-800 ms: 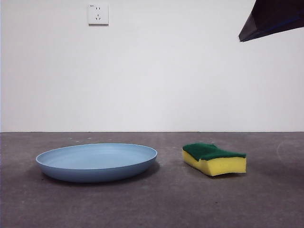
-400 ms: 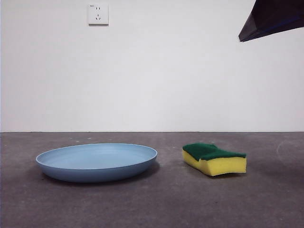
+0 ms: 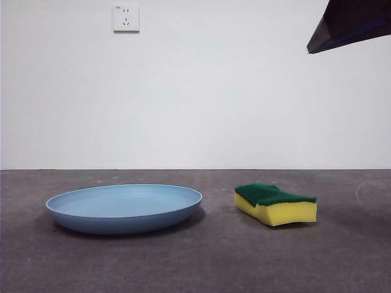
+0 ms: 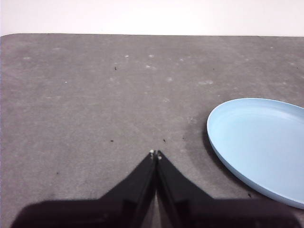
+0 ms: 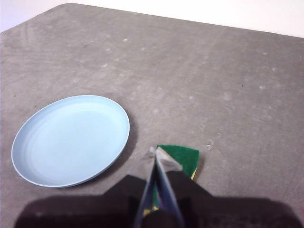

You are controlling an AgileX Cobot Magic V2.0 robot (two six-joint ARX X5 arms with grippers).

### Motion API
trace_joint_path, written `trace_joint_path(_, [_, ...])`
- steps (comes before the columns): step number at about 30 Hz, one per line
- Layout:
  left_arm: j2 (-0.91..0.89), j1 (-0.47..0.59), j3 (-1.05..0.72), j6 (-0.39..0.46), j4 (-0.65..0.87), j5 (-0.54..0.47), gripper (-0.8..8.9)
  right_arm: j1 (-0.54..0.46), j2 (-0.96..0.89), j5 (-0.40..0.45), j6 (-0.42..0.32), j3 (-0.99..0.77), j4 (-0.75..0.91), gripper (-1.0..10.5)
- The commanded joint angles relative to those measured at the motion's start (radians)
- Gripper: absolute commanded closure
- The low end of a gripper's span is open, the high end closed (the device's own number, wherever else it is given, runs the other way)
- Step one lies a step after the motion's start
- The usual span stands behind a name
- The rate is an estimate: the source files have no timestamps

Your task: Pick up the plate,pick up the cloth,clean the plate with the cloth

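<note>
1. the plate (image 3: 124, 208) lies flat on the grey table (image 3: 195, 268), at about 8 o'clock in the front view.
2. the cloth (image 3: 276, 204), a yellow sponge with a green scouring layer facing up, rests on the table at about 4 o'clock in the front view, near the plate but apart from it.
3. the left gripper (image 4: 155, 154) hangs above bare table with its two black jaws pressed together, holding nothing; the plate's (image 4: 261, 145) rim lies off to one side, apart from the tips.
4. the right gripper (image 5: 156, 153) hangs over the cloth (image 5: 180, 159), its jaws clenched tip to tip with nothing between them; the plate (image 5: 71, 139) sits beside the cloth, not touching it.
5. in the front view only a black arm tip (image 3: 351, 24) shows, at 1 o'clock, high above the table.
6. a white wall socket (image 3: 126, 18) sits on the wall at 11 o'clock.
</note>
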Motion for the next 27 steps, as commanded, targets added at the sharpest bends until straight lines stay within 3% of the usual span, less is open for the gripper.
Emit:
trace_joint_path(1, [-0.003, 0.004, -0.013, -0.005, 0.003, 0.005, 8.17, 0.001, -0.002, 0.003, -0.001, -0.008, 0.006, 9.5])
trace_joint_path(14, [-0.003, 0.004, -0.013, -0.005, 0.003, 0.005, 8.17, 0.001, -0.013, 0.002, -0.002, -0.008, -0.015, 9.5])
trace_joint_path(17, [-0.003, 0.004, -0.013, -0.005, 0.003, 0.005, 8.17, -0.013, -0.068, 0.032, -0.069, -0.008, -0.031, 9.5])
trace_joint_path(19, [-0.003, 0.004, -0.013, -0.005, 0.003, 0.005, 8.17, -0.051, -0.121, 0.027, -0.118, -0.008, -0.031, 9.5])
trace_joint_path(24, [-0.003, 0.004, -0.013, -0.005, 0.003, 0.005, 8.17, -0.219, -0.264, 0.013, -0.124, -0.02, -0.031, 9.5])
trace_joint_path(27, [-0.003, 0.004, -0.013, -0.005, 0.003, 0.005, 8.17, -0.349, -0.348, -0.064, -0.127, -0.039, -0.03, 9.5])
